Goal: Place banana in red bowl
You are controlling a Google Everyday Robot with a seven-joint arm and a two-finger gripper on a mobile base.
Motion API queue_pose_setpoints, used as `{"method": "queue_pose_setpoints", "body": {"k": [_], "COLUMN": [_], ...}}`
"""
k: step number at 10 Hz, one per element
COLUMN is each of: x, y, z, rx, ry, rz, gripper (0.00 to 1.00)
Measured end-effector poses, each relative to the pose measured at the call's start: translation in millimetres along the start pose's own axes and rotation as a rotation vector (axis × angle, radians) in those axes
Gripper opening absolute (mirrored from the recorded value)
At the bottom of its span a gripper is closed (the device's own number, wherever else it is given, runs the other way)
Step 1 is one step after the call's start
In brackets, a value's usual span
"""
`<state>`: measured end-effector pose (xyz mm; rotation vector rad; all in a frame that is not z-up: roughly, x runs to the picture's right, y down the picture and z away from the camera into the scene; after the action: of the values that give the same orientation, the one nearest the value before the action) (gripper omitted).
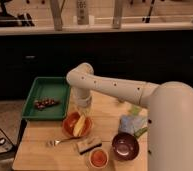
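Camera view, nearest first: on my wooden counter [37, 152] sit a small white cup [98, 158], a dark purple bowl [125, 146], a tan sponge [88, 144] and a fork [57, 142]. Just behind them the banana [79, 125] lies inside the red bowl [68, 128]. My jaws hang right above it, closed, with nothing seen between them. Beyond lies a green tray [45, 90]. Farther back, dark cabinets [35, 55] run beneath a bright railing [115, 17].

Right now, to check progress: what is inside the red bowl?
The banana lies in the red bowl. The gripper hangs above its far rim and covers that part; the floor under the banana is hidden.
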<state>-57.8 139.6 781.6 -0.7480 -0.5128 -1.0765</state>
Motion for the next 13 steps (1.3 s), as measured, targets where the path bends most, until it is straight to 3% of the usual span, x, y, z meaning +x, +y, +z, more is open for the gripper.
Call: {"method": "queue_pose_setpoints", "body": {"k": [13], "x": [-7.3], "y": [-2.4], "z": [-3.8], "rx": [0.016], "ry": [0.031], "rz": [-0.038], "gripper": [0.05]}}
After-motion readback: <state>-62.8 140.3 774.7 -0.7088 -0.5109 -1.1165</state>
